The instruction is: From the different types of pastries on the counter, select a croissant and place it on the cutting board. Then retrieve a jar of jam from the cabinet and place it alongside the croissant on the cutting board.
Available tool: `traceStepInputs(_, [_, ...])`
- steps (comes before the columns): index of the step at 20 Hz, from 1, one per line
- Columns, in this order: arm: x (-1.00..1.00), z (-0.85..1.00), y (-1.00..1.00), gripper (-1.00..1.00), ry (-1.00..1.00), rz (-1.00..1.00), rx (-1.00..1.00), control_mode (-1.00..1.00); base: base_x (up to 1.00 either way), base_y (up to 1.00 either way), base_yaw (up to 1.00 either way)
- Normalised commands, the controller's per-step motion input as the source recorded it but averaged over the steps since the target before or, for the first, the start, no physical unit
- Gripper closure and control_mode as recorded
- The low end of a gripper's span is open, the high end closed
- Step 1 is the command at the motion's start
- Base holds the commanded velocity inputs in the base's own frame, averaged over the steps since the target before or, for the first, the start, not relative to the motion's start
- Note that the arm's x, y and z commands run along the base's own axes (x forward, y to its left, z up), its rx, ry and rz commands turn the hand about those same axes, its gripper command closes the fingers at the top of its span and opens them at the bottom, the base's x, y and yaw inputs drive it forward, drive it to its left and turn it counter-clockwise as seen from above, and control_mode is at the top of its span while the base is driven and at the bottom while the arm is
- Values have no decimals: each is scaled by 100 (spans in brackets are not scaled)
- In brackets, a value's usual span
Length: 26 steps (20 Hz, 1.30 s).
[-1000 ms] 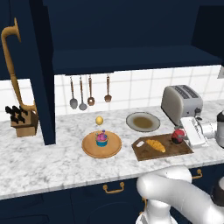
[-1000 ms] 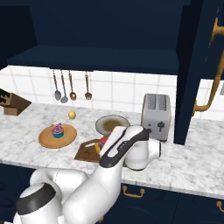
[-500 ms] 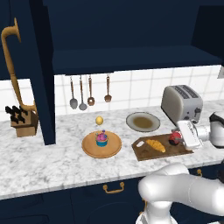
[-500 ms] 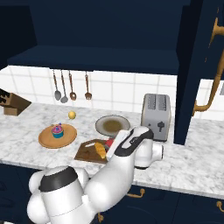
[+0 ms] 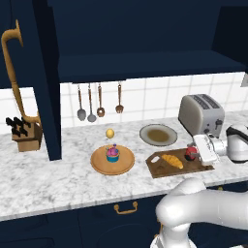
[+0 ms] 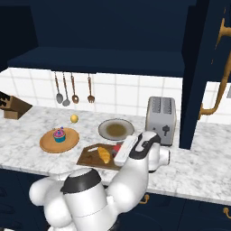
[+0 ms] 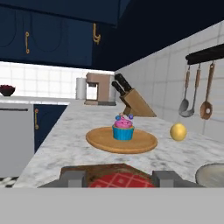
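**A:** In the left base view, where is our gripper [image 5: 194, 153]?

**B:** It is low over the right end of the cutting board [image 5: 157, 170]. It is clenched around the jar of jam [image 5: 191, 153]. The croissant [image 5: 172, 161] lies on the board just to the left of the jar, near it. Its long side runs slanted across the board.

**A:** So what do we think comes next?

**B:** We think the jar only needs to go straight down, and not left, or it may bump the croissant.

**A:** And in the right base view?

**B:** We see the croissant [image 6: 104, 154] on the board [image 6: 89, 156], with the red jar [image 6: 117, 148] beside it on the right, partly hidden by our white hand.

**A:** And in the hand view?

**B:** The jar [image 7: 117, 180] sits between our two fingertips [image 7: 72, 178]. Far ahead is the cupcake [image 7: 123, 129] on a round wooden plate [image 7: 100, 141], and the lemon [image 7: 178, 131] sits on the table [image 7: 65, 148].

**A:** Let us count.

**B:** One croissant, one cupcake, one lemon, one jar, one board and two plates.
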Motion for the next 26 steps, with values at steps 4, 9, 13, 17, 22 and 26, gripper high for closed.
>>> traceStepInputs(4, [36,-33,-8,100,11,0,0,-100,0,0,0])
traceStepInputs(9, [32,-40,-8,100,8,0,0,-100,0,0,0])
traceStepInputs(13, [35,-40,-15,100,0,0,0,-100,0,0,0])
traceStepInputs(17, [10,-51,-19,100,0,0,0,-100,0,0,0])
traceStepInputs(22, [-49,-45,-22,-100,-11,0,0,-100,0,0,0])
traceStepInputs(26, [-12,4,-38,-100,-2,0,4,-100,0,0,0])
